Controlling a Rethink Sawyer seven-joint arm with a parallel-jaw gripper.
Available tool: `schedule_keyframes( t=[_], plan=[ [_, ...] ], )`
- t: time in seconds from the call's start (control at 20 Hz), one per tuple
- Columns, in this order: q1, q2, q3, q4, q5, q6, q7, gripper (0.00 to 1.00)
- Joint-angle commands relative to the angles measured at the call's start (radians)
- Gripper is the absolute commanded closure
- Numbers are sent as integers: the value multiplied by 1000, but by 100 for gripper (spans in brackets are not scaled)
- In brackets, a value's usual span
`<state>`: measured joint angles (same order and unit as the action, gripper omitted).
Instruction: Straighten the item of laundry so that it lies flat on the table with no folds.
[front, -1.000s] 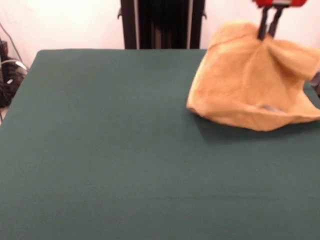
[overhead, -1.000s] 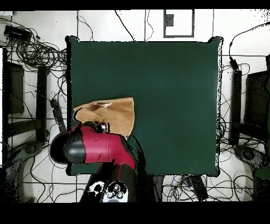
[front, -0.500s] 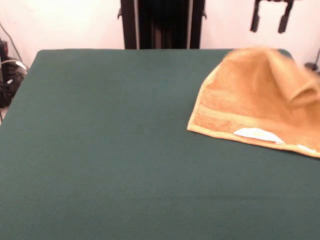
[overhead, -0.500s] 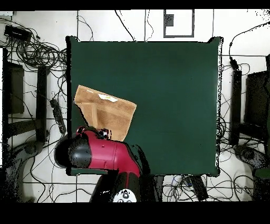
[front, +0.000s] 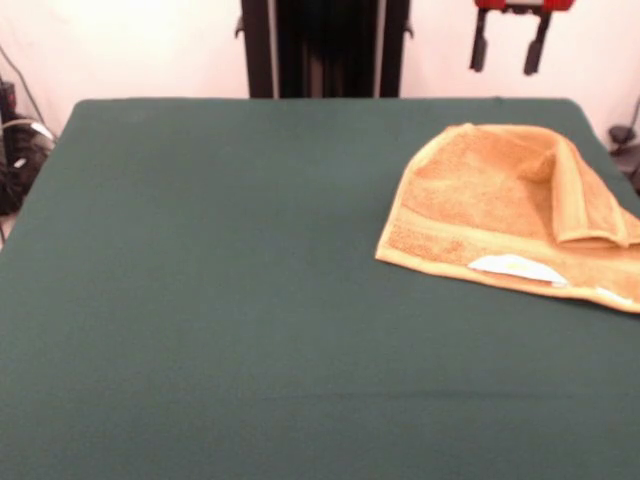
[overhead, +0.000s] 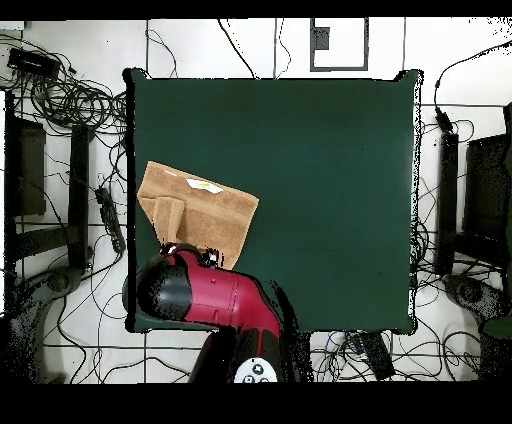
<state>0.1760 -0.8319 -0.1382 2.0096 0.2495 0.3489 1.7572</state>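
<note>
Orange-tan hand towel (front: 500, 205) lies on the dark green desk (front: 220, 300), near the desk's far right corner in the front view, running off the picture's right edge. Mostly spread out but not flat: a strip along its right side is folded over onto the top, making a raised ridge. White label (front: 517, 268) sits at the near edge, face up. Claw (front: 507, 55) hangs above the desk's far edge, up behind the towel, fingers spread apart, holding nothing, clear of the cloth. Overhead view: towel (overhead: 200, 212) by the desk's left edge, red arm (overhead: 205, 295) just below it covering the desk's lower-left part.
</note>
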Motion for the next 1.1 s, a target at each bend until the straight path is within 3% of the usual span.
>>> schedule_keyframes(
  t=[0.05, 0.3, 0.45, 1.1],
  plan=[
    [-5, 65, 142, 69, 53, -69, 211, 0],
    [-9, 85, 106, -35, 35, 30, 182, 0],
    [7, 129, 49, -150, 3, 123, 167, 0],
    [-64, 356, 33, -441, -1, 135, 137, 0]
  ],
)
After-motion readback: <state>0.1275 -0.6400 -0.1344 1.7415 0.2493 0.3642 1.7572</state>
